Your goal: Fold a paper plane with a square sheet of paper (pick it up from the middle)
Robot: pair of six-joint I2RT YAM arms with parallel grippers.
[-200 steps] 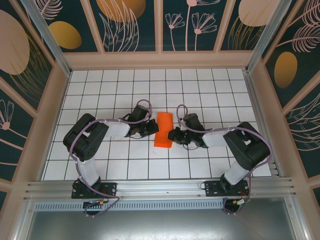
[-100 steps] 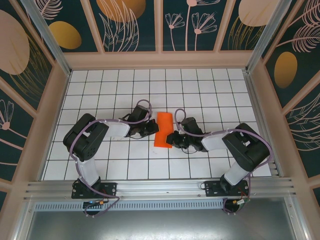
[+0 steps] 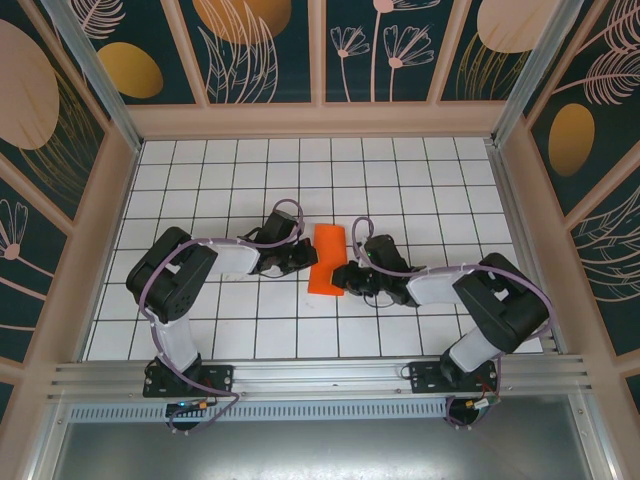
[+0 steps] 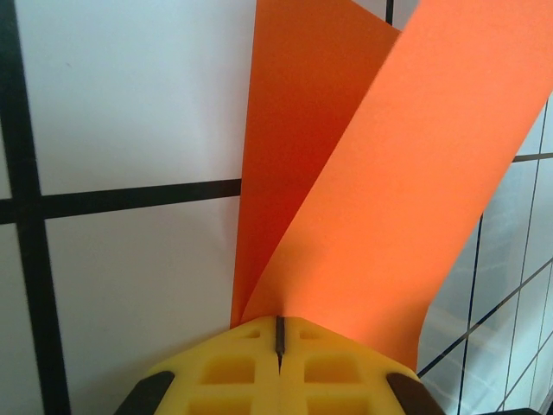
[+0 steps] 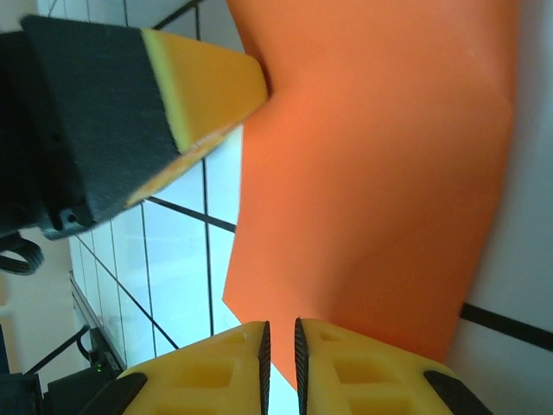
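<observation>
The square sheet of paper is orange and lies folded into a narrow strip on the white tiles between the two arms. My left gripper is at its left edge. In the left wrist view that gripper is shut on the paper, whose two layers fan upward from the jaws. My right gripper is at the strip's near right end. Its yellow fingertips stand a narrow slit apart, over the paper's corner, with nothing between them. The left finger touches the paper's near edge there.
The white tiled table is boxed in by patterned walls on three sides. An aluminium rail with both arm bases runs along the near edge. Open tiles lie all round the paper.
My right gripper has slid left and nearer, onto the paper's near right corner. The left gripper and the paper have stayed put.
</observation>
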